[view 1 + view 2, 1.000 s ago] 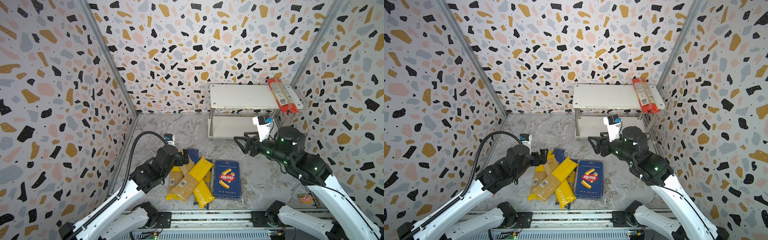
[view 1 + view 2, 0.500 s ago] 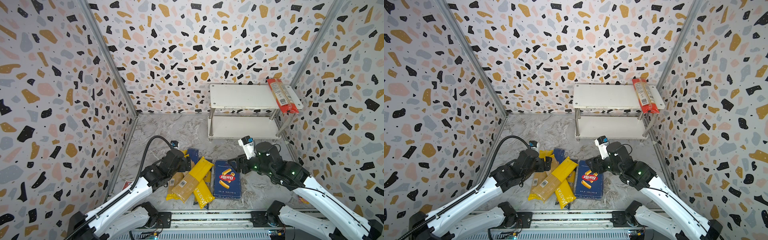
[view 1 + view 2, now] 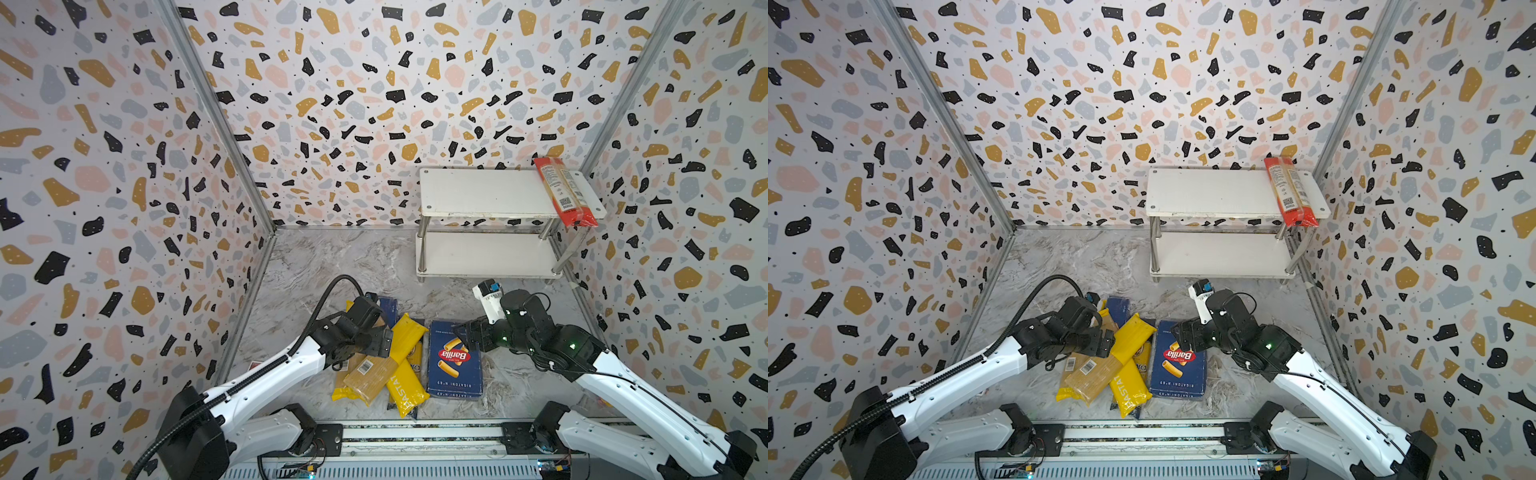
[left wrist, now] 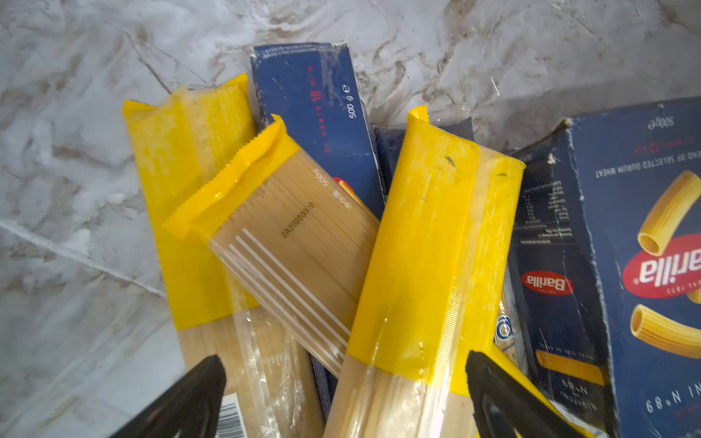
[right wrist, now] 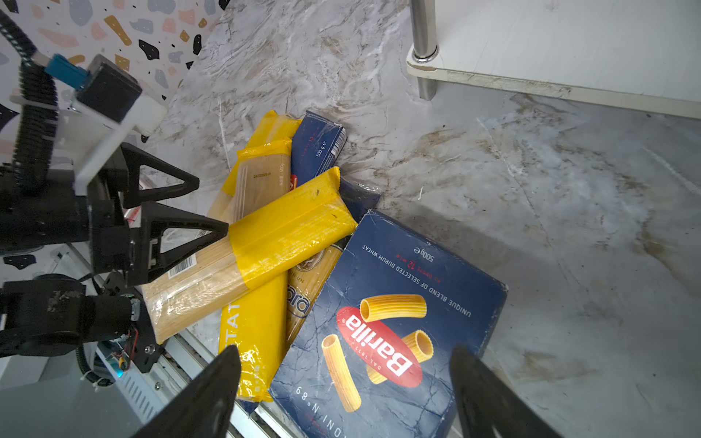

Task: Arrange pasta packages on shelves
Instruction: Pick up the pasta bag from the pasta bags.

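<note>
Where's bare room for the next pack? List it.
Free: top board left of the red bag; the whole lower board; marble floor in front of it. Crowded: yellow bags and rigatoni box heaped together, left gripper and right gripper over them.

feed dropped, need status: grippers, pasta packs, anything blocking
Left gripper open over top yellow bag, right gripper open above rigatoni box, both empty. Red bag alone on shelves, top board. Top yellow bag lies across the pile.
</note>
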Controlling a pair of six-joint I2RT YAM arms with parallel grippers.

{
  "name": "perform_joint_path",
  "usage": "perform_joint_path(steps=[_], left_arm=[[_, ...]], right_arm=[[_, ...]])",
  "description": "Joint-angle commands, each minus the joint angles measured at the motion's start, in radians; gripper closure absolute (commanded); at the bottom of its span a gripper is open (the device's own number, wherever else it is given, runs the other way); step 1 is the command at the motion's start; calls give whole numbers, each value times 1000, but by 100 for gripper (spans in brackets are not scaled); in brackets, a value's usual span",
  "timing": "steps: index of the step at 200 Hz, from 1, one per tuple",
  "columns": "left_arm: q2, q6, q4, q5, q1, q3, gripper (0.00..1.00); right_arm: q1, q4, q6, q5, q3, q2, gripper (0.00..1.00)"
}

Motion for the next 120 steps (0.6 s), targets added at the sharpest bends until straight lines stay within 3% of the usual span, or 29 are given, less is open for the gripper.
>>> perform_joint_path(steps=[1, 68, 120], left_arm=[[-4, 59, -64, 53, -35, 34, 1], [148, 76, -127, -14, -195, 63, 1], [185, 37, -149, -43, -221, 65, 1]], right_arm=[[-2, -6, -14, 25, -6, -21, 13], [-87, -32, -39, -36, -18, -91, 11], [-141, -70, -74, -65, -18, -134, 11]])
